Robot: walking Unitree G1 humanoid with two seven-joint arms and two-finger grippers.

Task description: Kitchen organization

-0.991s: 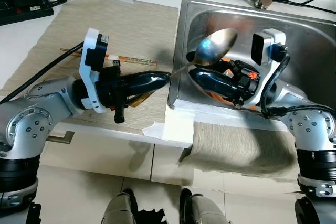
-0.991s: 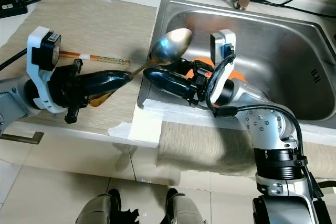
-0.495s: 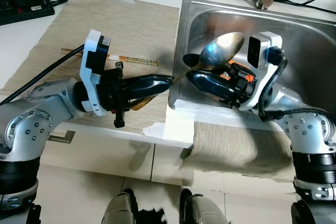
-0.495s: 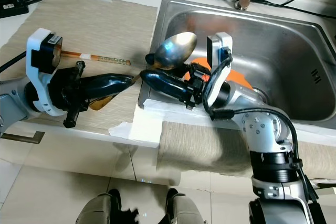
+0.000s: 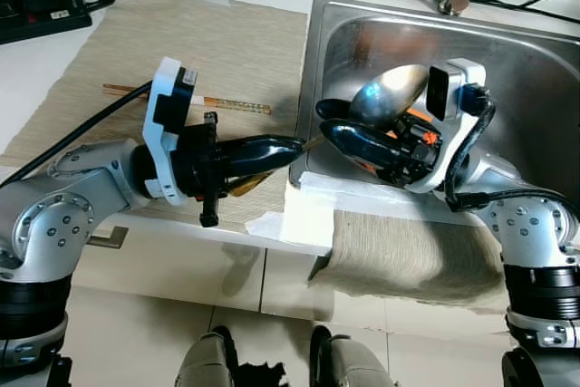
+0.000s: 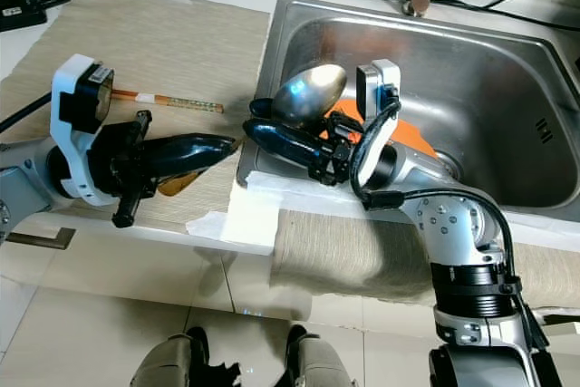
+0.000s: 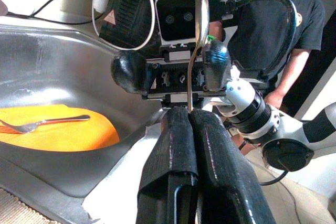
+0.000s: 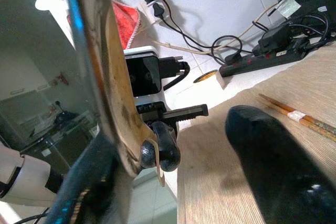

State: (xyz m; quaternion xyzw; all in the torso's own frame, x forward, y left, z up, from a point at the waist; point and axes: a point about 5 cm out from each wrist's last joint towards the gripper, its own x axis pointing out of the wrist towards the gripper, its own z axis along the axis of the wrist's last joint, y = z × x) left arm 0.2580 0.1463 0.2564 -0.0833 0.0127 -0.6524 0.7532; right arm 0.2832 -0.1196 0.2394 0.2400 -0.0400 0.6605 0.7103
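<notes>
Risks first, w/ the sink (image 6: 507,70) as my ref.

The spoon (image 5: 391,92) hangs over the sink's left rim, bowl up and inside the basin. The L gripper (image 5: 294,145), reaching in from outside that rim, is pinched tight partway along the handle. The R gripper (image 5: 324,120), inside the sink by the same rim, has its fingers spread wide w/ the handle running between them, so I judge it isn't gripping.

- One pinch carries a top-heavy spoon. It could swing or slip, drop into the basin, and hit the plate (image 7: 58,135) below.
- Both grippers sit v. close. If the L pulls before the R's fingers are out of the way, the spoon may snag or the fingers knock.
- The handle could catch the rim on the way out to the mat (image 5: 217,43) left of the sink.

Count, big to small:
- 1 sink
- 1 mat
- 1 cloth (image 5: 408,251) over the sink's front edge
- 1 orange plate in the sink
- 1 spoon
- 1 pair of chopsticks (image 5: 217,102) on the mat
- 1 fork (image 7: 47,123) on the plate
</notes>
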